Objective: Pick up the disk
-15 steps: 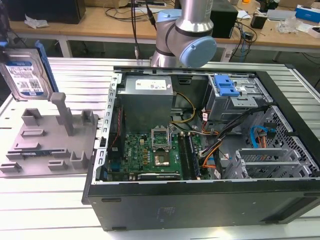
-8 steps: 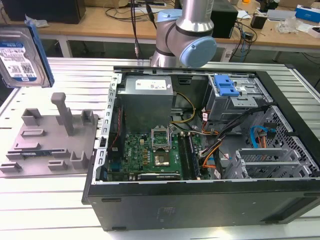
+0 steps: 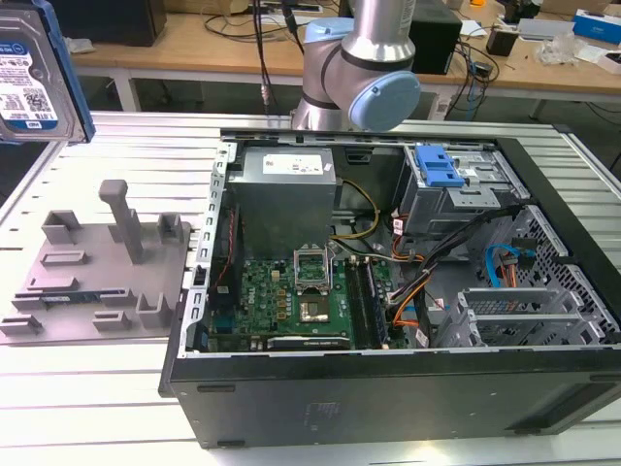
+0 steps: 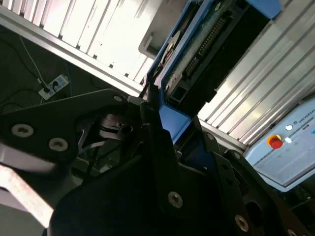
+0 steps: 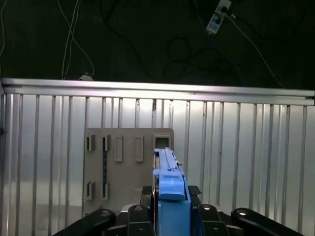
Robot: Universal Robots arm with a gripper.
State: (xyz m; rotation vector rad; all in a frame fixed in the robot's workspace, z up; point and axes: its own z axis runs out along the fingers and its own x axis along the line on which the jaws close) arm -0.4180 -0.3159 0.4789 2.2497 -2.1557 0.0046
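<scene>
Disk [image 3: 34, 73] hangs high at the exterior view's left edge, lifted well clear of the ribbed metal tabletop [image 3: 116, 388], its white-and-blue label facing the camera and a blue rail along its side. In the second wrist view the disk [image 4: 211, 49] sits edge-on with its connector end and blue rail exposed, and the black claw [image 4: 170, 130] is pinching it from both sides. In the first wrist view the disk [image 5: 170, 187] appears as a narrow blue-edged slab rising between the dark claw [image 5: 170, 216] fingers [image 5: 135, 216]. Directly beneath it in that view lies the grey plastic holder [image 5: 128, 167] on the tabletop [image 5: 246, 157]; in the exterior view this holder [image 3: 92, 277] with its upright posts rests just beside the open computer case [image 3: 388, 291]. The case shows a green motherboard [image 3: 291, 301], a silver power supply [image 3: 286, 184] and a blue drive bracket [image 3: 437, 167]. The silver robot arm [image 3: 359, 68] stands behind the case.
</scene>
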